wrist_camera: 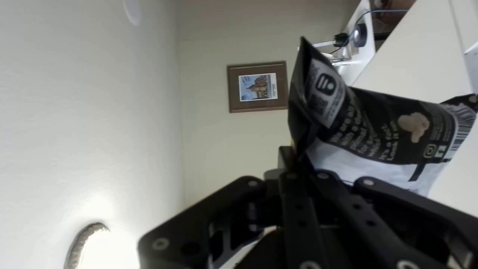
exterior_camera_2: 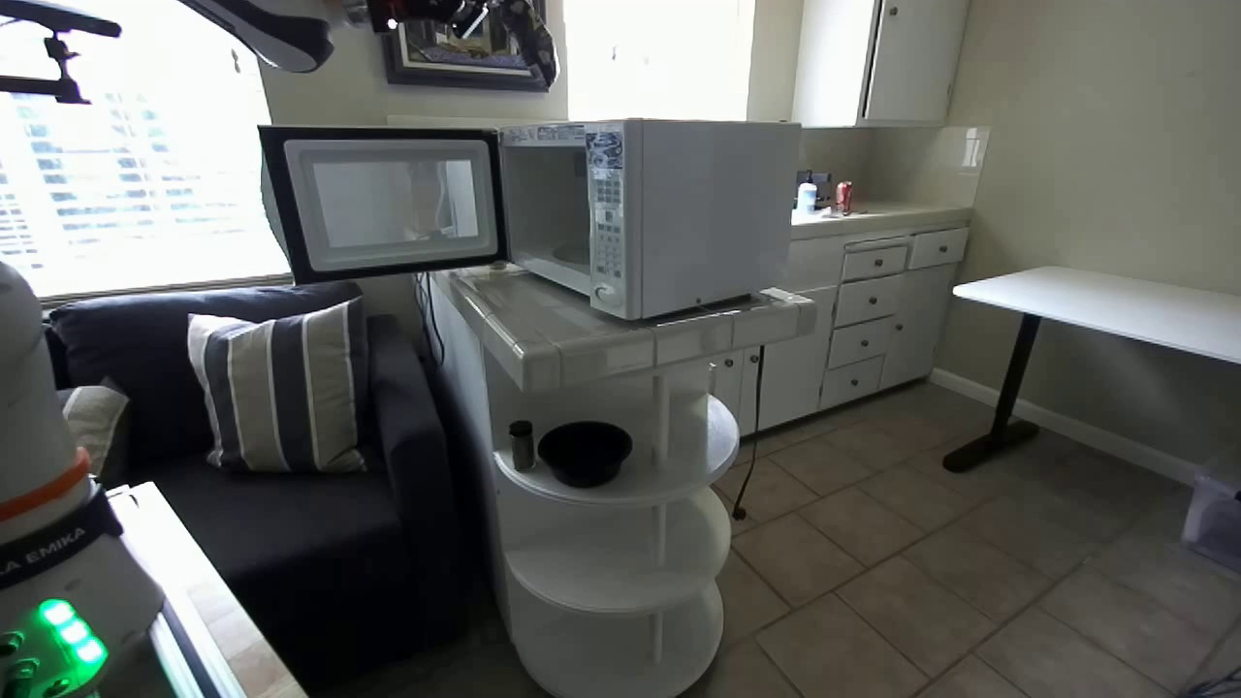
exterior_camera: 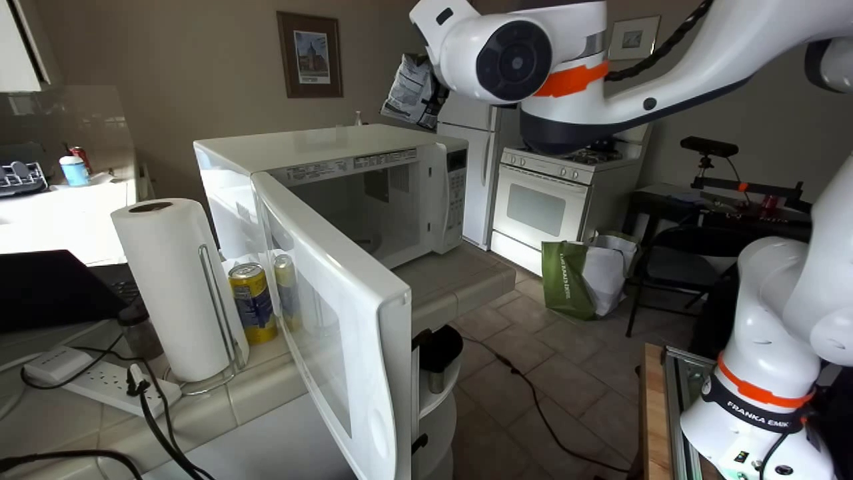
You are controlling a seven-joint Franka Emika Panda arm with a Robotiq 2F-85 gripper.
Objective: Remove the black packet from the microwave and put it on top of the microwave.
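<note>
Pinched the crinkled black-and-white packet (wrist_camera: 384, 129) in the black jointed gripper (wrist_camera: 295, 161). Held it tilted, higher than the boxy, open-doored white microwave (exterior_camera_2: 679, 213).

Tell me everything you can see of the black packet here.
The black packet looks like a flexible film bag, black with a whitish section, printed with pale lettering, a picture of pale pieces, small icons and, toward its far end, a barcode. Its near end is creased and pinched in the gripper; nothing else is seen touching it. It hangs tilted in the air, and in an exterior view a gap shows between it and the microwave. Whether it is sealed cannot be told.
</note>
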